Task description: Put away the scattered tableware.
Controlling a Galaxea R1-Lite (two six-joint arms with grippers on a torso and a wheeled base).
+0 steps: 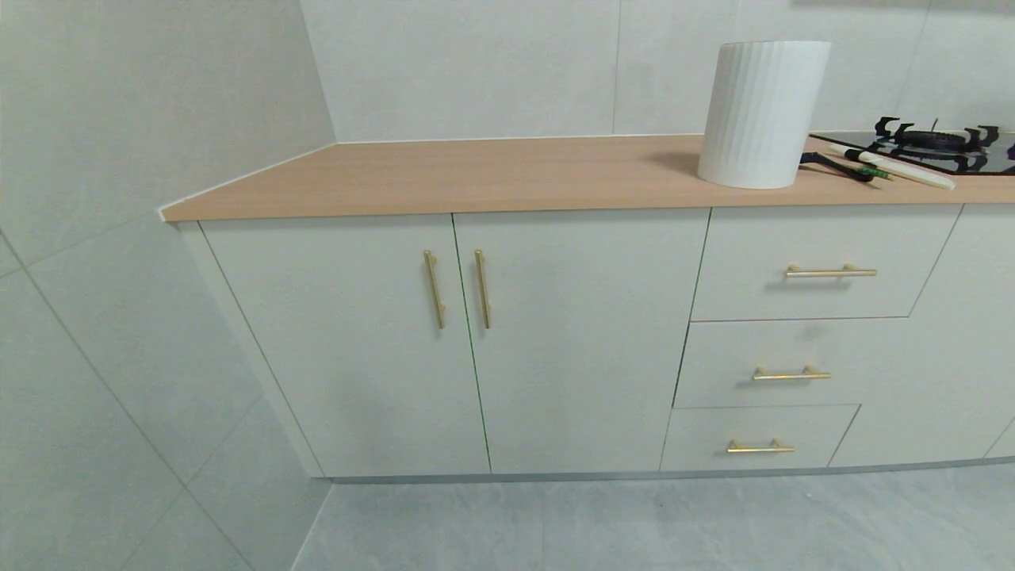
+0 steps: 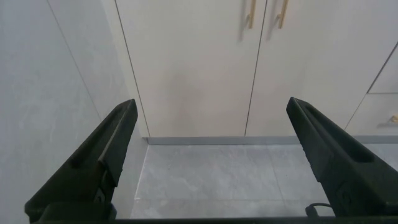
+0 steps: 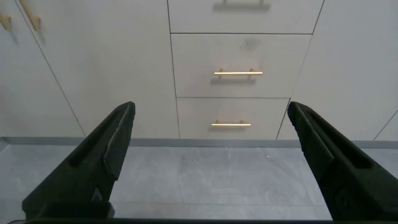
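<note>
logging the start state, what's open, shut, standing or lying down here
white ribbed cylinder holder, upright on the wooden counter
long white utensil, lying flat beside it
pale double cabinet doors, shut
three pale drawers with gold handles, shut
left hand, open, empty
right hand, open, empty

The left gripper (image 2: pixel 211 104) is wide open, its two dark fingers (image 2: pixel 102 155) spread far apart. The right gripper (image 3: pixel 210 107) matches that pose, its own two dark fingers (image 3: pixel 329 155) also set far apart. Each finger is long and flat-sided and narrows toward its tip. Both grippers point forward and tilt slightly downward.
</note>
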